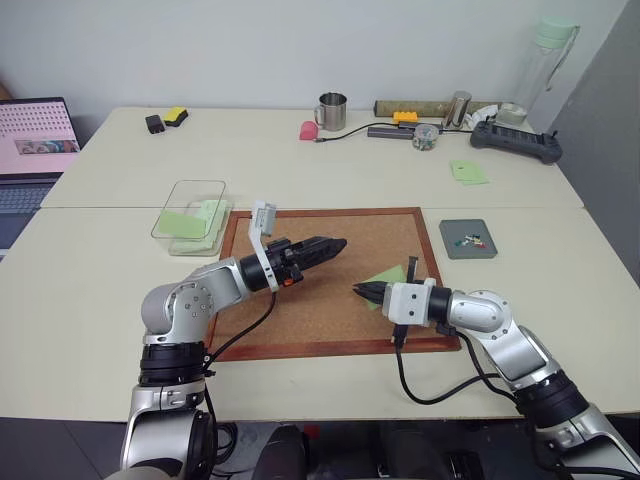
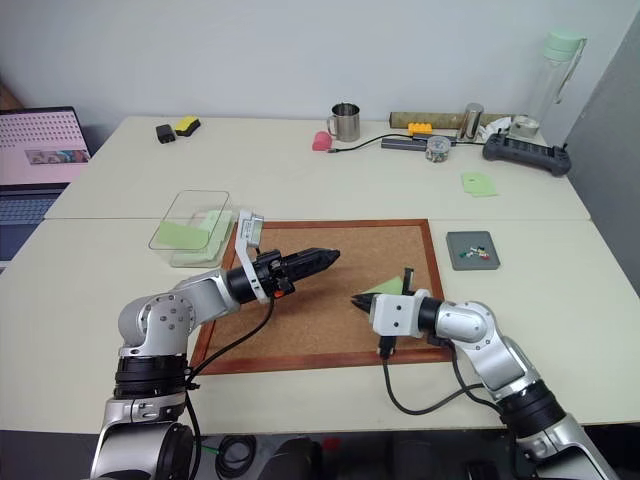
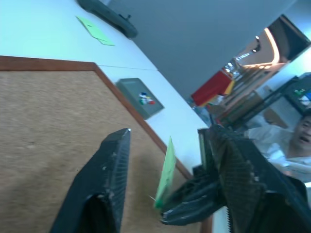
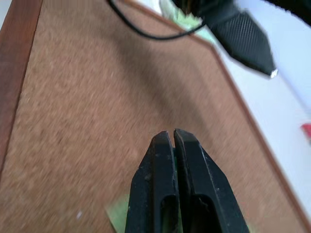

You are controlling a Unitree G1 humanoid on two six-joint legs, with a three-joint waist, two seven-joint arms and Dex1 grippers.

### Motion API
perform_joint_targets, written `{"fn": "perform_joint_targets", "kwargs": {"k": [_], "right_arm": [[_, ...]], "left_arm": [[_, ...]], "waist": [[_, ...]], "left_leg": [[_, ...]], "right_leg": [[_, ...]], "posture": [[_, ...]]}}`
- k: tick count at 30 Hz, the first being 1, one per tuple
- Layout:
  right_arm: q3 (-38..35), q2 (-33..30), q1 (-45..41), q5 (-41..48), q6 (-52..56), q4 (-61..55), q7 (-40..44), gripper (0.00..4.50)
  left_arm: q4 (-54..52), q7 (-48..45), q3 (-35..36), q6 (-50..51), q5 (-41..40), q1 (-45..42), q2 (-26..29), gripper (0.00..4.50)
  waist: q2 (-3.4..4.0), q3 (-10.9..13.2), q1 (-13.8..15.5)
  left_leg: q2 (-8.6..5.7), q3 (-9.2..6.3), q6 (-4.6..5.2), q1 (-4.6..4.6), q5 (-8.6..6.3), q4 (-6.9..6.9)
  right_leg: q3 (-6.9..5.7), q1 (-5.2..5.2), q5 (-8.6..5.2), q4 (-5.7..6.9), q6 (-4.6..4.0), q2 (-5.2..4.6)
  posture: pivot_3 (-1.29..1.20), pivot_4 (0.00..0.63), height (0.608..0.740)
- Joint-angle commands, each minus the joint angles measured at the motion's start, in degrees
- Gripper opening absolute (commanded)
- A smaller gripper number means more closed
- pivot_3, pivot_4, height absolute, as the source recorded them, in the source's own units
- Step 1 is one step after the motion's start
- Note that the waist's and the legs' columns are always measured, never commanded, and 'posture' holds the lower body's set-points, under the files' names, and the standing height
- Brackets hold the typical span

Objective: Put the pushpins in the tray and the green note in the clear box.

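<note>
Two grippers sit above the cork board [image 1: 300, 300], facing each other across its middle. Right gripper [image 1: 360, 291]: fingers pressed together, pinching the green note [image 1: 388, 274] by one edge. In the right wrist view the closed fingertips [image 4: 174, 145] have green paper showing beneath them. The note stands up off the cork, tilted, near the board's right side; the left wrist view has it edge-on [image 3: 165, 172], clamped in the right gripper's tips.

Left gripper [image 1: 335, 245]: held about level over the board's upper middle, pointing toward the right gripper. In the left wrist view its two fingers [image 3: 109, 167] stand well apart, nothing between them. It is near the note but not touching it.

Clear box [image 1: 178, 205]: on the table just beside the board's upper left corner, off the cork. Green paper already lies inside it; the note in the gripper is well apart from it.

Tray [image 1: 467, 238]: on the table just off the board's right edge. Pushpins [image 1: 468, 241] lie inside as a small cluster; white, red and green heads visible. Cannot tell the count.

Farther back on the table: metal mug [image 1: 331, 111], small round jar [image 1: 425, 136], long black device [image 1: 515, 141], plain green pad [image 1: 468, 172], tall bottle [image 1: 548, 60]. Laptop [image 1: 35, 145] at the far left edge
</note>
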Motion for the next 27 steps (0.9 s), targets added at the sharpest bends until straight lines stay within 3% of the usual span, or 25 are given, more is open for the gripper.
{"fn": "perform_joint_targets", "kwargs": {"k": [1,4,7,17,27], "right_arm": [[0.32,0.98,-1.81,-0.58,-2.58,-2.02,-0.65,0.00],[0.04,1.73,-2.66,-0.10,-2.40,-1.92,-0.86,0.00],[-1.34,2.44,-2.91,1.09,-1.08,-1.95,-1.71,0.00],[-13.06,9.22,-0.43,17.23,17.93,-7.26,-7.04,0.00],[-16.50,9.86,-1.58,22.29,24.48,-12.15,-8.84,0.00]], "left_arm": [[-2.79,-1.07,-0.90,1.05,-1.65,0.54,1.17,3.66],[-1.98,0.02,-0.55,0.69,-1.54,0.19,0.53,4.23],[-0.47,1.58,1.98,-0.39,-2.42,-0.67,-0.48,4.23],[-0.40,2.53,6.55,-3.22,-4.90,-0.27,-0.94,4.23],[-3.73,-4.55,-2.54,-10.34,1.56,3.97,2.36,4.23]], "waist": [[0.00,0.00,0.05],[0.00,0.00,0.07],[0.00,0.00,0.15],[0.00,0.00,0.17],[0.00,0.00,0.15]], "left_leg": [[-0.01,0.00,-0.04,0.01,0.02,0.00],[-0.01,-0.01,-0.12,0.00,0.07,0.00],[0.00,-0.03,-0.16,0.00,0.09,0.01],[0.02,-0.08,-0.21,-0.06,0.12,0.00],[-0.01,-0.08,-0.01,-0.05,0.01,-0.02]], "right_leg": [[0.00,0.01,0.00,0.00,0.00,0.00],[0.03,0.01,0.00,0.00,-0.01,-0.01],[0.02,0.01,0.01,0.00,-0.01,-0.02],[0.07,0.00,0.01,0.00,-0.02,-0.08],[0.06,-0.01,0.01,0.01,-0.03,-0.05]], "posture": [[0.00,0.150,0.740],[0.00,0.150,0.740],[0.00,0.150,0.740],[0.00,0.150,0.740],[0.00,0.150,0.740]]}}
